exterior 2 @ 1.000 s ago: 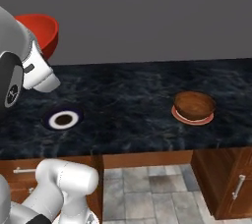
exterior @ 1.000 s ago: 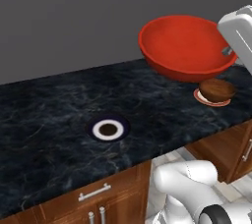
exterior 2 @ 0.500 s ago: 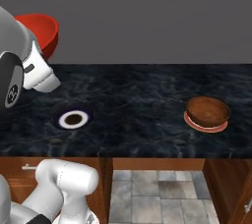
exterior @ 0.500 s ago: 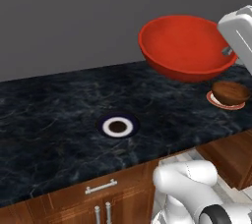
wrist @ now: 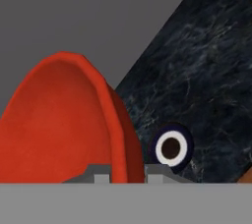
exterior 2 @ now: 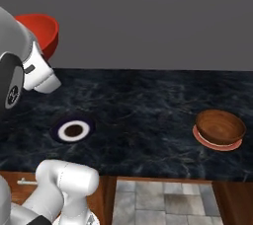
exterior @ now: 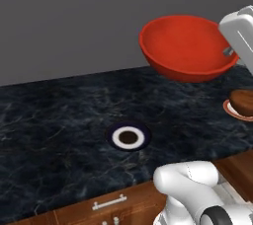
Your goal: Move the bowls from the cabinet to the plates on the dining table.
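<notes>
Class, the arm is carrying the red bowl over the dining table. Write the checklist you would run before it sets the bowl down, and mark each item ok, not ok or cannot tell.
1. Gripper shut on the red bowl's rim: ok, fingertips sit either side of the wall in the hand view.
2. Bowl held clear of the dining table: ok.
3. Navy plate free to receive a bowl: ok, nothing on it.
4. Brown bowl already on the orange-red-rimmed plate: ok.
5. Red bowl directly above the navy plate: not ok, it hangs off to one side of it.
6. Bowl level: not ok, it tilts.
</notes>
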### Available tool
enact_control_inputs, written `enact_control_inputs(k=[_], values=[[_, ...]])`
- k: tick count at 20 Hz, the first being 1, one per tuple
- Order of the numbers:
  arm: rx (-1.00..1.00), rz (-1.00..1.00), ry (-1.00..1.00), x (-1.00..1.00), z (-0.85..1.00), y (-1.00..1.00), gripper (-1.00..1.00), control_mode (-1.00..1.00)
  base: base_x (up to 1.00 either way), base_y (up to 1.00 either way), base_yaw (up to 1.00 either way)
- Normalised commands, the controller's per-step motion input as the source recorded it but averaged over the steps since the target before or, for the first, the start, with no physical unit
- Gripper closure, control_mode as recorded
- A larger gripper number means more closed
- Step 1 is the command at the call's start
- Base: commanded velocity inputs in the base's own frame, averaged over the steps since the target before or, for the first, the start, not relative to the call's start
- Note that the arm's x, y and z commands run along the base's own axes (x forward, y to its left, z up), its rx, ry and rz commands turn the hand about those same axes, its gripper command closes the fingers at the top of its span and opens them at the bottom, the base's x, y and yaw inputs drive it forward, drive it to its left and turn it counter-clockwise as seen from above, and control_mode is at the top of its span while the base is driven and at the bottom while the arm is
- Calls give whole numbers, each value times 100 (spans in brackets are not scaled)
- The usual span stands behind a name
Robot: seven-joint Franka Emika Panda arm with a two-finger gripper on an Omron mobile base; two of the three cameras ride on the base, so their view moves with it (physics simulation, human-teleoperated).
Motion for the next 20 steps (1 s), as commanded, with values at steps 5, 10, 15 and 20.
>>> enact_control_inputs(k=[5,10,15,20], values=[[1,2,-1,12,-3,-1,100,-100,46,-2,6],[1,12,10,33,-40,-6,100,-100,0,0,0],[-1,11,13,45,-54,0,100,-100,0,0,0],[-2,12,2,51,-60,8,100,-100,0,0,0]])
